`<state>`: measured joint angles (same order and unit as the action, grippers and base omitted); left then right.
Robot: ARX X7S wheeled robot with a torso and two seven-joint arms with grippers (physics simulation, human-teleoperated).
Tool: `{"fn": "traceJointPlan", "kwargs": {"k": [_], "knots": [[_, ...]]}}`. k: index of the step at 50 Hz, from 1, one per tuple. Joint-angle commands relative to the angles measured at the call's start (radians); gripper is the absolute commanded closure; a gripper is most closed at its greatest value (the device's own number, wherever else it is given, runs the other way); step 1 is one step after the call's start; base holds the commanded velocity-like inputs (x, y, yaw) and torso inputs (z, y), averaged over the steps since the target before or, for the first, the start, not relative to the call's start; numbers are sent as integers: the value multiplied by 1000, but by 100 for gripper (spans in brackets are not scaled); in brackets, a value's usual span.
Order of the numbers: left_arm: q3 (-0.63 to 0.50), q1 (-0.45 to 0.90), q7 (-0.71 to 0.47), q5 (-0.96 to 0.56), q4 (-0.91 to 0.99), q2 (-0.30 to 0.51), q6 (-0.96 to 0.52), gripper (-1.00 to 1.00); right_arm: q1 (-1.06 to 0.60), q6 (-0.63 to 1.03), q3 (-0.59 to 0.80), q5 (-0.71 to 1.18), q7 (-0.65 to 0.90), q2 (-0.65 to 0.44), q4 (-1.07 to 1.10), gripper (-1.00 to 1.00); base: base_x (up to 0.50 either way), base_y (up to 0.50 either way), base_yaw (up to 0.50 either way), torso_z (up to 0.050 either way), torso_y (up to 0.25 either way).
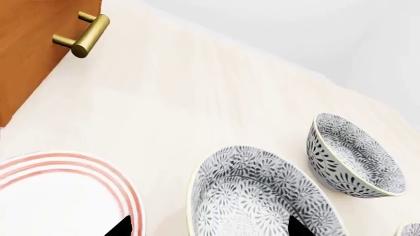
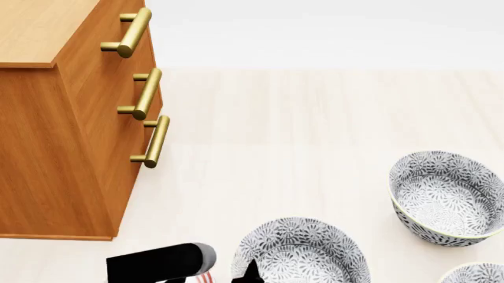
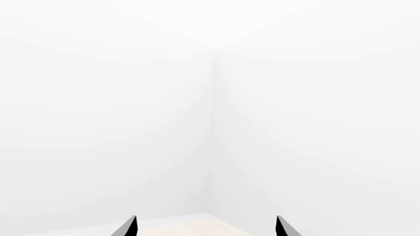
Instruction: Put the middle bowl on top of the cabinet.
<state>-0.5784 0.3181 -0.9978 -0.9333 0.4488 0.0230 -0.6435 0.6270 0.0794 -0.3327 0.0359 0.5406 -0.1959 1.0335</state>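
Observation:
The middle bowl [image 2: 299, 253] [image 1: 262, 196], white with grey-black leaf pattern, stands upright on the pale floor at the bottom centre of the head view. My left gripper [image 1: 210, 228] is open and straddles its left rim, one tip over the bowl's inside and the other over a striped plate. Much of its black body shows in the head view. The orange-brown cabinet [image 2: 71, 147] stands to the left, with a lighter top [image 2: 39, 29]. My right gripper [image 3: 206, 227] is open and holds nothing. It faces white walls.
Another patterned bowl [image 2: 449, 197] [image 1: 354, 155] sits further right, and a third bowl [image 2: 473, 274] shows at the bottom right corner. A white plate with red rings [image 1: 59, 191] lies left of the middle bowl. Brass handles [image 2: 150, 141] stick out from the cabinet front.

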Motion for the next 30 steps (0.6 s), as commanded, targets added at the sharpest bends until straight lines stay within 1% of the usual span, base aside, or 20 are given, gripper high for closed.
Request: {"fn": "traceJointPlan", "kwargs": {"k": [1,6,16,24,30], "knots": [[-53,30,45,-22,-118,4,62,-100,-2,3,2,3,8,-10,2,-100,0,0,0,0,0],[-75,36,82,-8,-179,11,95,-100,-2,0,3,4,10,-15,-3,-100,0,0,0,0,0],[-61,59,121,-29,-243,28,138,-100,17,-20,-7,13,16,-18,-2,-100,0,0,0,0,0],[-71,67,160,-42,-283,27,164,-100,1,-1,12,0,19,-28,-3,-100,0,0,0,0,0],[-96,67,152,-41,-282,24,168,-100,8,-10,6,6,23,-30,-4,-100,0,0,0,0,0]]}}
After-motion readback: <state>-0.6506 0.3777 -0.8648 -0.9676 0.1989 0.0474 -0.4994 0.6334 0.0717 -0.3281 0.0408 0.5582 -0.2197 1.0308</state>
